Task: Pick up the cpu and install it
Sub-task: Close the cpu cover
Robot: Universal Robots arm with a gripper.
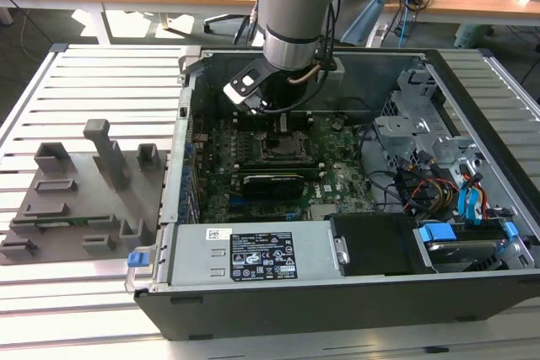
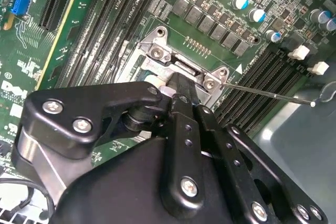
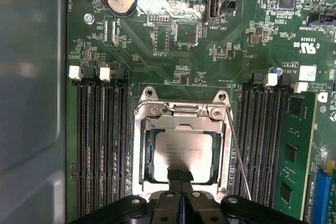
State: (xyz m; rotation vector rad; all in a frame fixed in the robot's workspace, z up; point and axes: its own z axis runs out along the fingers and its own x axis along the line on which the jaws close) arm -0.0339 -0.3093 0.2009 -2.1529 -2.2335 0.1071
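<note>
First wrist view: the silvery-grey square cpu (image 3: 181,148) sits in its metal socket frame (image 3: 138,150), black memory slots (image 3: 100,145) either side — the black gripper (image 3: 180,172) points down at its edge, jaws together, empty.

Printed white label (image 1: 261,256) on power supply (image 1: 314,264), tiny white lettering across motherboard (image 3: 178,61), faint markings on cpu (image 3: 181,148)
</note>
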